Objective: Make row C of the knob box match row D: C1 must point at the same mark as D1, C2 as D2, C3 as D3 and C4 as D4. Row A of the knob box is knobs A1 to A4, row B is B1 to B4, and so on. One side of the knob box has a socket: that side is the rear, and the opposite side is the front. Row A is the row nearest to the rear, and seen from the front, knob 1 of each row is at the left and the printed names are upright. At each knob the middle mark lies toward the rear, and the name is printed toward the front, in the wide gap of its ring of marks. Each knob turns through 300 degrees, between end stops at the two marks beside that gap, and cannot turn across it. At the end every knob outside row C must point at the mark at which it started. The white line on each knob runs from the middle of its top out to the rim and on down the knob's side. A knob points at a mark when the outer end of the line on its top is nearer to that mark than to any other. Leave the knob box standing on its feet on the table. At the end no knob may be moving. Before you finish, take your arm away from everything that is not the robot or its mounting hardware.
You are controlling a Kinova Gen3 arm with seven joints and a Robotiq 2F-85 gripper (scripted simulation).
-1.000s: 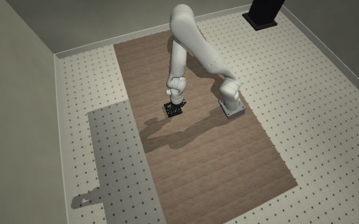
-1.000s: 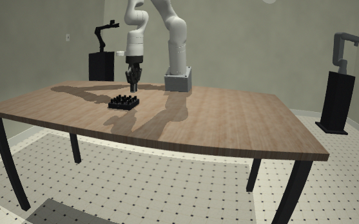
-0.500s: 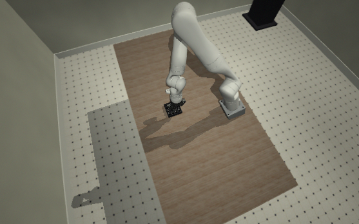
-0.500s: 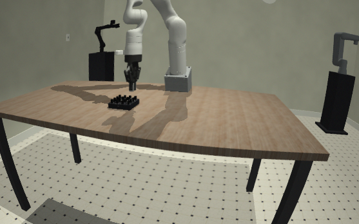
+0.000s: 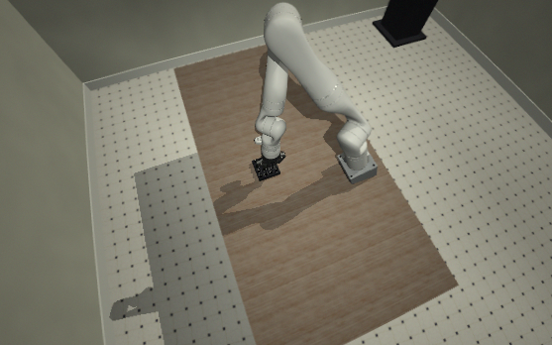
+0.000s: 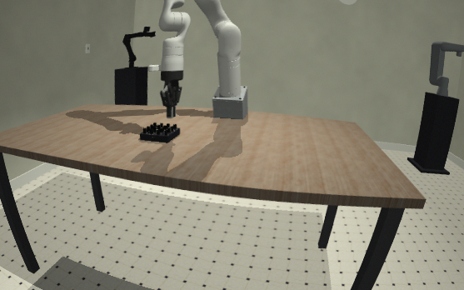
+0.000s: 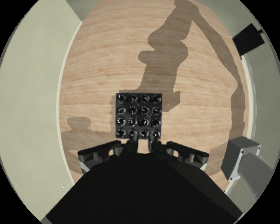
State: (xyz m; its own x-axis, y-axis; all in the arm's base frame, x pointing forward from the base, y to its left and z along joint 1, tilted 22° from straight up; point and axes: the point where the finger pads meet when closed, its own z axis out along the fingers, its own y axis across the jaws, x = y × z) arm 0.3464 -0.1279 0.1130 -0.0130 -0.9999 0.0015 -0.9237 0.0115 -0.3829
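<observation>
Your knob box [image 6: 160,132] stands on its feet on the wooden table [image 6: 291,158], near the middle of the table's width and well apart from the arm's grey base block [image 6: 241,112]. Your gripper [image 6: 171,113] hangs above the box's near edge, clear of the knobs. Its jaws stand narrow, almost together, with nothing between them; the wrist view shows the fingertips just short of the box's [image 7: 140,116] nearest row.

Judged from its look, the box is a small, rigid, low block, probably light enough to slide or tip if you push sideways, so press straight down and twist only. Take hold of one knob at a time, pinching it across its sides from above. The knobs are small and closely packed, so you have little room beside each; a wide approach risks nudging a neighbour outside row C.

No names can be read in any view; the box is too small and dark. No brand shows.
</observation>
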